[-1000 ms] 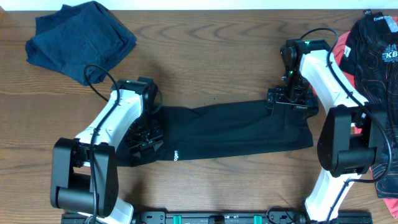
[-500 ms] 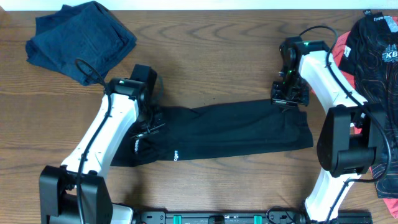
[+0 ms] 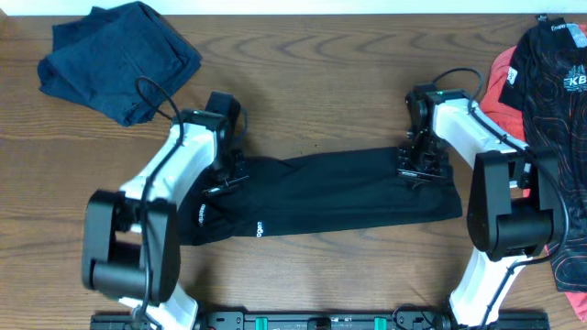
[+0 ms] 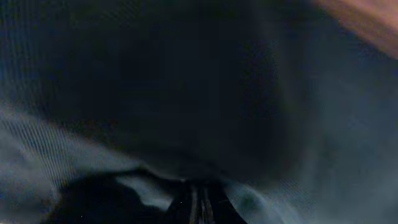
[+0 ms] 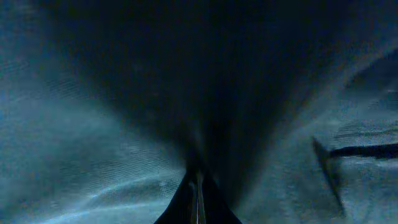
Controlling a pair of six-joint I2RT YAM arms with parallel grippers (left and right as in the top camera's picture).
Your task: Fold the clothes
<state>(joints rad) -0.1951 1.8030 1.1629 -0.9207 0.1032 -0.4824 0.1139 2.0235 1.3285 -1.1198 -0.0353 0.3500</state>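
Overhead: black garment (image 3: 339, 194) spans the tabletop (image 3: 321, 82) as a flat band between left fingers (image 3: 227, 176) and right fingers (image 3: 420, 165), both clenched inside its far edge, fold not yet made; navy garment (image 3: 119, 60) beyond left fingers looks done, heap (image 3: 550, 69) outside right fingers apparently remains.

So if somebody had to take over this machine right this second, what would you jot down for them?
Left claw: shut inside the far edge of the black garment, near its left end.
Right claw: shut inside the same edge, near its right end.
Black garment: a long flat band on the table between the arms.
Navy garment: bundled at the far left corner.
Pile: pink and black pieces, heaped at the right edge.
Done: both grips made.
Left: fold the black garment over, then probably the pile.
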